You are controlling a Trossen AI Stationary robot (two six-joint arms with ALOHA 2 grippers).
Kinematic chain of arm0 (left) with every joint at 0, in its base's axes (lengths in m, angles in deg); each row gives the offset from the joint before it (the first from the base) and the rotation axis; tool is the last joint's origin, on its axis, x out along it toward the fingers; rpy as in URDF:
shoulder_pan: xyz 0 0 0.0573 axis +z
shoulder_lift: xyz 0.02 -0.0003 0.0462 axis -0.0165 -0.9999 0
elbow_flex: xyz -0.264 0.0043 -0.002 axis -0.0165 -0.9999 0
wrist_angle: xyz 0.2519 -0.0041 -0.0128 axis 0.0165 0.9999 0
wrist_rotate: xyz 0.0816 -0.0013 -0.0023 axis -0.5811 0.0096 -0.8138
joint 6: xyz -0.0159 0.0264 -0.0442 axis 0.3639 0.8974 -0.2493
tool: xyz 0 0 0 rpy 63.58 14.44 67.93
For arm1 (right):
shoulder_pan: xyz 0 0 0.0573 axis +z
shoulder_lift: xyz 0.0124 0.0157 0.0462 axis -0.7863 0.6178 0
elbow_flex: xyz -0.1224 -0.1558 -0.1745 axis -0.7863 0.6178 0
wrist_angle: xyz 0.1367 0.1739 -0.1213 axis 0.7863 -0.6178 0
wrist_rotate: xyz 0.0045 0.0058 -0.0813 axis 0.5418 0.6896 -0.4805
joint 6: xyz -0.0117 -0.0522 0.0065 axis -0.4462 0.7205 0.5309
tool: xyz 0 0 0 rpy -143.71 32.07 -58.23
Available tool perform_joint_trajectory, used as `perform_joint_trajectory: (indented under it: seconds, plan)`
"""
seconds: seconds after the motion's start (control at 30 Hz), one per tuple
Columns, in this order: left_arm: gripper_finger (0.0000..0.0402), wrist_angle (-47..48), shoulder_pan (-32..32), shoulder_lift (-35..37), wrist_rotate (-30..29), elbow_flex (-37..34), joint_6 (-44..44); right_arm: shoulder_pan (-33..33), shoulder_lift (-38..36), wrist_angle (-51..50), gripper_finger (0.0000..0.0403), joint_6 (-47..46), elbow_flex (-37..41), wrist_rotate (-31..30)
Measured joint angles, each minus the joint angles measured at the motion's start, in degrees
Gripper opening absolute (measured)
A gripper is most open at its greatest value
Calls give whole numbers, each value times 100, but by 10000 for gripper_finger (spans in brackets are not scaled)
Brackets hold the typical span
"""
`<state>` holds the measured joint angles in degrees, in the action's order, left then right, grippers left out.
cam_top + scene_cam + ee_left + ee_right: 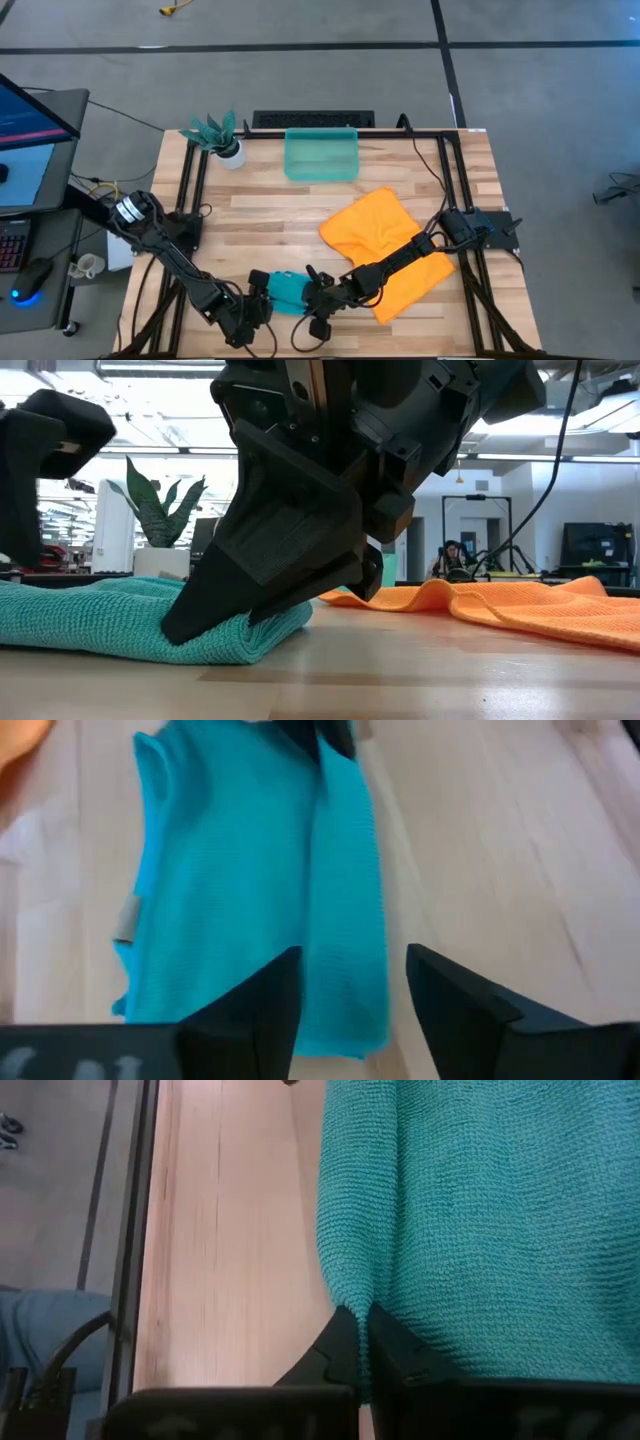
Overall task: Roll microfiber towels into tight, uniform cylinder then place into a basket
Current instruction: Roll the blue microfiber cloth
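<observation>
high view shows no readable writing on anything; the only label is a small grey tag [124, 919] sewn at one edge of the teal towel [287, 291], blank as far as can be told in the left wrist view.

taking the teal towel as the landmark, going left to right: far to its left, off the table [270, 215], sits a monitor [30, 115] on a side stand. up and left of the towel, at the table's far edge, stands a teal-leaved plant [218, 135] in a white pot. the left arm reaches in low from the left, its gripper [258, 300] just beside the towel's left end; the left wrist view shows the left gripper [350, 1010] with fingers parted wide, hanging over the towel's near edge and holding nothing. the teal towel lies folded and bunched on the near edge of the table.

straight beyond the towel, at the far edge, is the basket [321, 155], with no towel in it. touching the towel's right end is the right gripper [315, 296]; the right wrist view shows the right gripper [358, 1342] pinched narrow on a fold of the teal cloth, fingers pressed together around it, tips down at the tabletop in the low view. its arm lies stretched across the orange towel [380, 235], which is spread rumpled to the right of the teal one, the two apart.
</observation>
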<state>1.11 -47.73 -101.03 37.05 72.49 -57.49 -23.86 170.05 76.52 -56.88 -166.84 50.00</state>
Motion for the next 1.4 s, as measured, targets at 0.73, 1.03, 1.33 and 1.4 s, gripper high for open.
perform_joint_trajectory:
  seconds: [0.73,1.03,1.33,1.4]
  plan:
    - [173,934,195,-168,530,360,72,0,-10,-107,16,21,-15,-9]
    - [173,1272,99,-162,430,932,432,0,-11,-109,14,21,-14,-9]
    - [173,644,-47,-162,314,248,224,15,-11,-109,14,21,-13,-13]
    - [173,424,-35,-162,280,86,166,15,-11,-109,16,20,-13,-13]
